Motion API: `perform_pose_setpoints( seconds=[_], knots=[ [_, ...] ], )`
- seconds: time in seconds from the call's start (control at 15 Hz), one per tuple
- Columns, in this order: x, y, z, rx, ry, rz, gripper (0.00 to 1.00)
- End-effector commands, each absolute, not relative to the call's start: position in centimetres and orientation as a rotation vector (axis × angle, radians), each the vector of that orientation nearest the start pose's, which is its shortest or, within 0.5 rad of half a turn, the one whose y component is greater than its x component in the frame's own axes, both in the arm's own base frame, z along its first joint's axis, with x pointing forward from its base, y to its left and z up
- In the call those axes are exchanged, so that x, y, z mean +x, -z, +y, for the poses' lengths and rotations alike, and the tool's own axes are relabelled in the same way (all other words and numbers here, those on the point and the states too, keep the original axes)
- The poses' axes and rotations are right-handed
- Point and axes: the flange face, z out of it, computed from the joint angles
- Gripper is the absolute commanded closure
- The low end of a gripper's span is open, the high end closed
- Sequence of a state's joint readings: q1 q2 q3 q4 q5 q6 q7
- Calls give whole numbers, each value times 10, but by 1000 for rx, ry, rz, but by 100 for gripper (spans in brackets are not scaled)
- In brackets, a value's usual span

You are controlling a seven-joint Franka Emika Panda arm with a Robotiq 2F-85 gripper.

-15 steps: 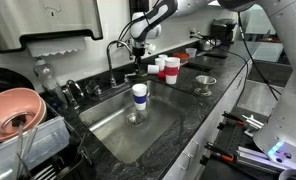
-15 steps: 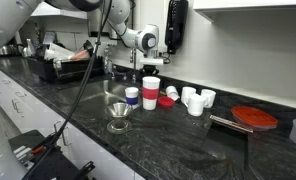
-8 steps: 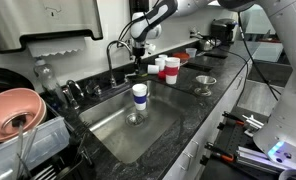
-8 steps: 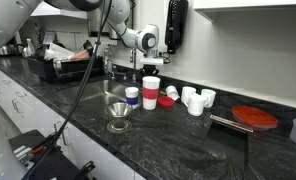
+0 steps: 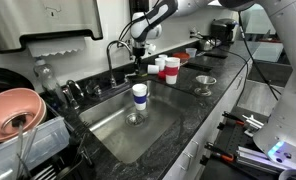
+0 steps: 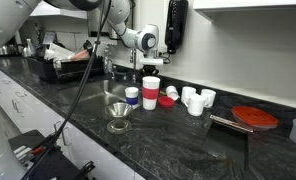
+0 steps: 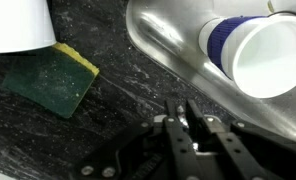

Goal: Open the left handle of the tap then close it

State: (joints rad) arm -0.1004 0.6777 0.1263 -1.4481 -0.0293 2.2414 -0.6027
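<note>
The tap [image 5: 112,52] is a tall chrome gooseneck at the back of the steel sink [image 5: 108,130]. My gripper [image 5: 138,66] hangs just beside the tap's base, on the side toward the cups. In the wrist view the fingers [image 7: 180,108] are drawn close together with a small chrome piece between them, which looks like the tap's lever handle [image 7: 181,114]. The handle on the tap's other side is too small to make out.
A white cup with a blue band [image 5: 139,95] stands in the sink and also shows in the wrist view [image 7: 253,55]. A green-yellow sponge [image 7: 53,80] lies on the dark counter. Red and white cups [image 5: 168,66], a metal funnel [image 5: 204,84], a clear bottle [image 5: 43,75] and a pink bowl [image 5: 13,110] stand around.
</note>
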Motion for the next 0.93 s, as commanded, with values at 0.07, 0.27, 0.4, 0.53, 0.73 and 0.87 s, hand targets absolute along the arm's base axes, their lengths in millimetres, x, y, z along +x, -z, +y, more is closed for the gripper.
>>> perform_pose_setpoints(
  seconds=[0.07,0.27,0.4,0.53,0.73,0.87],
  knots=[
    [722,-306,1,-2994,284,-898,96],
    [716,-307,7,-2989,303,-911,96],
    [714,-309,10,-2982,322,-915,96],
    [712,-310,12,-2977,339,-922,96],
    [710,-312,13,-2969,351,-921,96],
    [708,-314,16,-2956,358,-927,96]
  ],
)
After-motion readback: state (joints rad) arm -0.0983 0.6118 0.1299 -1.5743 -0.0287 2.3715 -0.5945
